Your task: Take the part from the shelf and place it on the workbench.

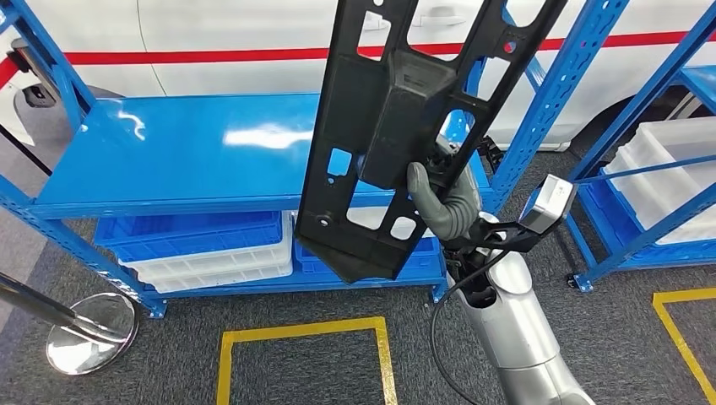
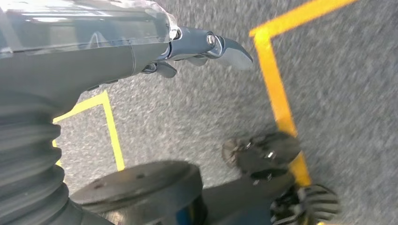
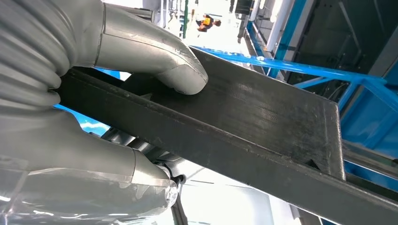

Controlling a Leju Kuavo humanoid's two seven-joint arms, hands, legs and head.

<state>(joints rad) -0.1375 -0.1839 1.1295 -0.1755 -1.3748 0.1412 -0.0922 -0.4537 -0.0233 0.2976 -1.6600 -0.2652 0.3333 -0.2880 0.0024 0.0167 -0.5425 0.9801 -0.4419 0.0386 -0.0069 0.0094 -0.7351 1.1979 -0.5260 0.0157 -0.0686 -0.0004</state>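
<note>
Head view shows the right hand gripping the black part, raised upright before the blue shelf, while the right wrist view adds the thumb pressed flat on it, and the left wrist view has the left hand empty, fingers loosely curled, over grey floor.

Part up in front of shelf, held by right hand — thumb on its near face, hand at its lower right. Bins on shelf's lower level, under top deck. 2nd shelf to the right w/ bin in it. Floor-tape box before shelf; stand base at left. Left hand hangs over floor.
</note>
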